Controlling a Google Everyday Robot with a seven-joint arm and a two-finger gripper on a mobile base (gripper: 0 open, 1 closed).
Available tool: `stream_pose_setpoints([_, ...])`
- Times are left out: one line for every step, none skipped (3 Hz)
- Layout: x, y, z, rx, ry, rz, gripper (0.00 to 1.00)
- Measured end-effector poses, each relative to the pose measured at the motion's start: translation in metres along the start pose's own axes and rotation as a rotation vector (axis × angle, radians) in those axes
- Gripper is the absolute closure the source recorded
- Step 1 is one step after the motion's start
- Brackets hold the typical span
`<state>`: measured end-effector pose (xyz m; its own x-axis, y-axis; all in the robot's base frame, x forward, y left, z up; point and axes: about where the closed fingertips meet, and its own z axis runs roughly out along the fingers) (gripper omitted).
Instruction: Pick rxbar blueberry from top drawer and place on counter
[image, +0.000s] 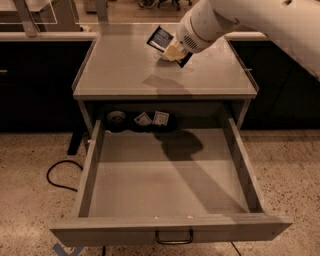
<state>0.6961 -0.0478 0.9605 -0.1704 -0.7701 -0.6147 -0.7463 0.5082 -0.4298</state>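
Observation:
My gripper is shut on the rxbar blueberry, a flat dark navy bar with a white label patch. It holds the bar tilted a little above the far middle of the counter, and its shadow falls on the counter below. The white arm reaches in from the upper right. The top drawer is pulled fully open below the counter, with a dark wire handle on its front. The white bowl is hidden behind the arm.
At the back of the drawer lie two small white-and-dark packets and a round dark object. A black cable lies on the speckled floor at the left. Dark cabinets stand on both sides.

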Motion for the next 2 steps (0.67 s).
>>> stream_pose_setpoints([-0.001,0.000,-0.001,0.000,-0.001,0.000,1.00])
stream_pose_setpoints([-0.005,-0.016,0.011,-0.017,0.014,-0.018,1.00])
